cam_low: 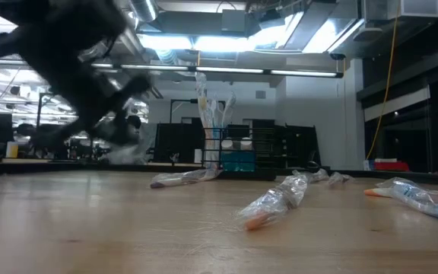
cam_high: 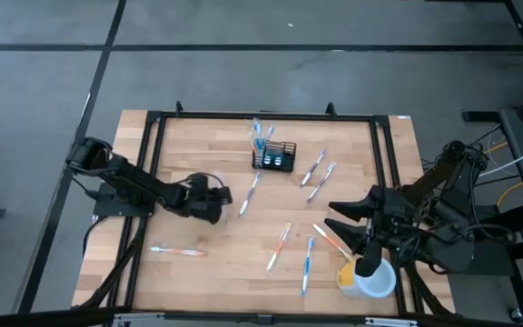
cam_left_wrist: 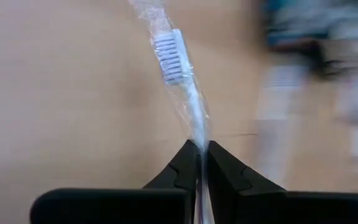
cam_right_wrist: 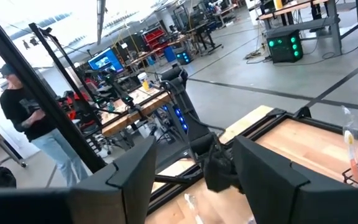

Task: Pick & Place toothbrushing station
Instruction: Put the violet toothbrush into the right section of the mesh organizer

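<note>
The black mesh holder (cam_high: pixel 274 157) stands at the table's far middle with several wrapped toothbrushes (cam_high: pixel 261 136) upright in it; it also shows in the low view (cam_low: pixel 226 152). My left gripper (cam_high: pixel 229 196) is left of centre, shut on a wrapped white toothbrush (cam_left_wrist: pixel 178 68) whose bristle head points away from the fingers. My right gripper (cam_high: pixel 336 222) is open and empty at the right, above loose toothbrushes; its two fingers stand wide apart in the right wrist view (cam_right_wrist: pixel 191 163). My left gripper pinches the wrapped toothbrush's handle (cam_left_wrist: pixel 198 132) between its two fingers, through the clear wrapper. The brush runs straight out ahead of the fingers, along them, with its bristle head (cam_left_wrist: pixel 168 55) at the far end. In the low view the gripper (cam_low: pixel 120 125) is above the tabletop.
Wrapped toothbrushes lie loose on the wood: one near left (cam_high: pixel 178 250), two near the middle (cam_high: pixel 280 247) (cam_high: pixel 307 263), an orange one (cam_high: pixel 332 241), two right of the holder (cam_high: pixel 318 173), one beside it (cam_high: pixel 254 186). A white cup with something yellow at its left side stands near right. A black frame (cam_high: pixel 152 182) rims the table.
</note>
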Controlling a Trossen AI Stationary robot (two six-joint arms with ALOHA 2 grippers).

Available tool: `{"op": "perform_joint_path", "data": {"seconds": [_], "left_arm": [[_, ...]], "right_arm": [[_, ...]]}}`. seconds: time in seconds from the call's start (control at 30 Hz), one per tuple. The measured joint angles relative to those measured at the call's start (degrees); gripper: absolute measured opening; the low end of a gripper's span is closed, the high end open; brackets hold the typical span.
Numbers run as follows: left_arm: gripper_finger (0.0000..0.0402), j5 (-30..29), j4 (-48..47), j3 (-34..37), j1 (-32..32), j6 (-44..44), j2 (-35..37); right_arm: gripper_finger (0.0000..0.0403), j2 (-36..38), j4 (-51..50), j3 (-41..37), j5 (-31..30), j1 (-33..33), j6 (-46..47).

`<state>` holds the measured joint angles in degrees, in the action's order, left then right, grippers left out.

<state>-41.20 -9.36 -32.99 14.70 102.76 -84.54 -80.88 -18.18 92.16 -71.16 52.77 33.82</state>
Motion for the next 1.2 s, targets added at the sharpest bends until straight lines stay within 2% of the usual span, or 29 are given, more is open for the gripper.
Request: {"op": "perform_joint_path", "data": {"seconds": [0.1,0.17,0.27,0.37,0.57,0.73,1.0,1.2], "left_arm": [[0.0011,-6.6,19.4,-0.1,-0.2,-18.8,0.4],[0.0008,-8.2,33.6,-0.2,-0.7,-33.8,0.4],[0.0006,-7.7,51.9,-0.2,-3.0,-52.8,0.5],[0.0002,-4.0,60.1,-1.3,-6.4,-63.4,0.5],[0.0003,14.9,61.5,-7.9,-12.4,-73.1,0.5],[0.0002,28.0,61.4,-13.8,-12.6,-76.1,0.5],[0.0,29.8,57.4,-21.0,-8.2,-78.3,0.6],[0.0001,30.0,56.7,-24.1,-5.0,-79.2,0.6]], "right_arm": [[0.0217,0.0,0.3,0.0,0.0,0.0,0.0],[0.0217,0.0,0.5,0.0,0.0,0.0,0.0],[0.0217,0.0,0.6,0.0,-0.8,-0.1,-0.5],[0.0217,0.0,0.7,0.0,-1.9,-0.1,-1.3],[0.0217,0.0,-0.4,0.0,-2.0,-0.1,-1.0],[0.0217,0.0,-2.9,0.0,-0.3,-1.1,2.0],[0.0217,-0.2,-2.8,0.0,12.4,-7.6,3.4],[0.0216,-0.3,-2.8,0.0,17.3,-12.2,3.5]]}}
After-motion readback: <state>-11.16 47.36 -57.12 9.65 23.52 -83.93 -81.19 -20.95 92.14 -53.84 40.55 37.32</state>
